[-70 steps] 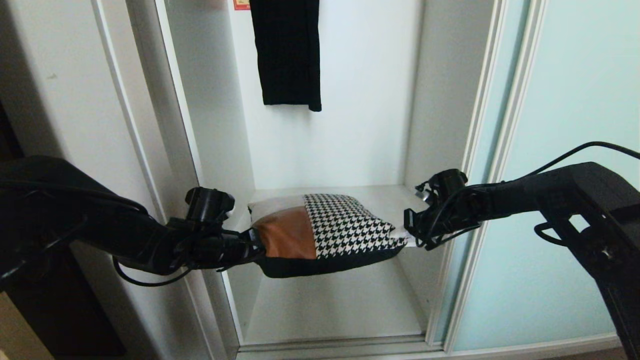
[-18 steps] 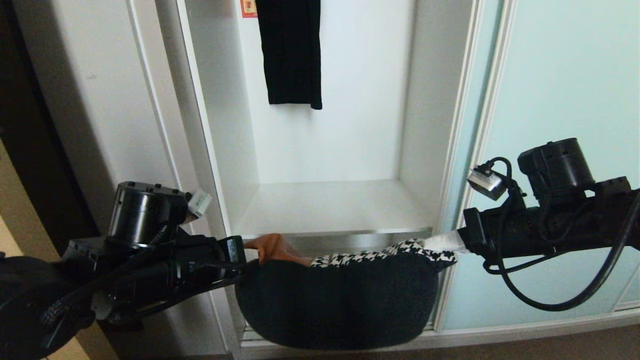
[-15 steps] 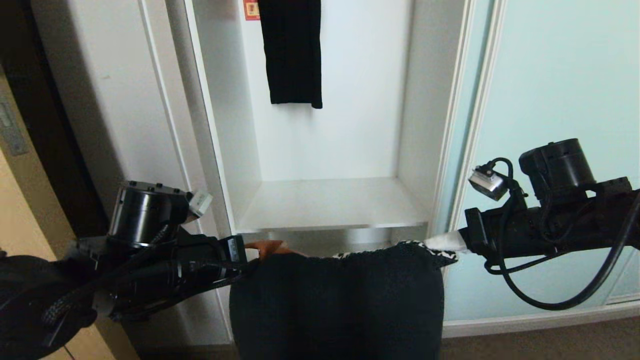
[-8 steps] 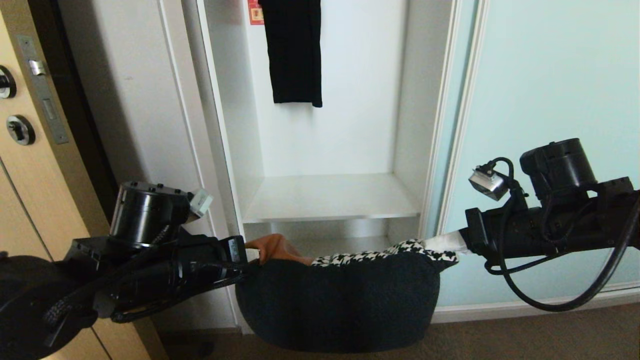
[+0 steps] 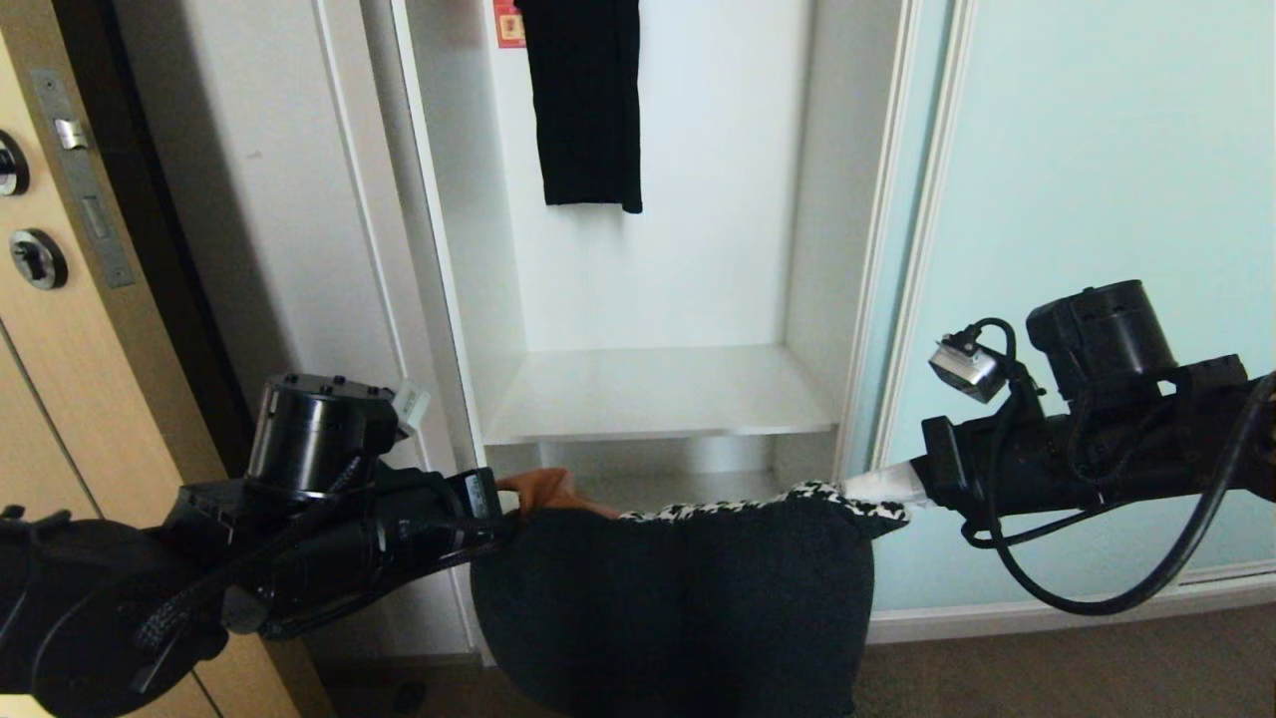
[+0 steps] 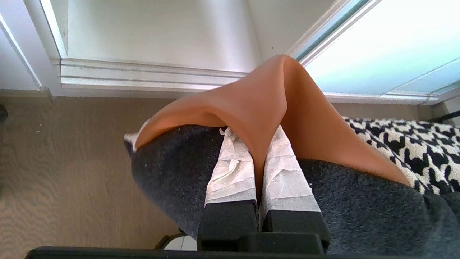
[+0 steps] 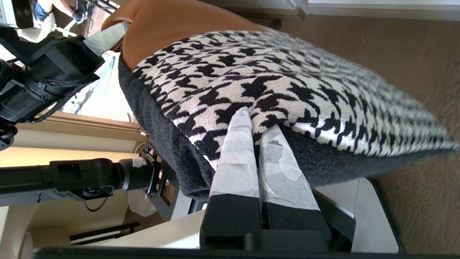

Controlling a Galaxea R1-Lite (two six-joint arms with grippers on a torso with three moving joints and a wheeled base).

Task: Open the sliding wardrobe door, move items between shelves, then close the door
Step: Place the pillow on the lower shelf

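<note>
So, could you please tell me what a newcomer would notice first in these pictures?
The cushion hangs black side out between both arms in front of the open wardrobe, the left tool pinching its tan corner and the right tool its houndstooth edge. Behind it a black garment hangs above a bare white shelf.

A white shelf (image 5: 658, 394) spans the open wardrobe compartment, with a lower board (image 5: 678, 487) partly visible beneath it; brown wood-grain floor (image 5: 1047, 668) runs along the wardrobe's base
</note>
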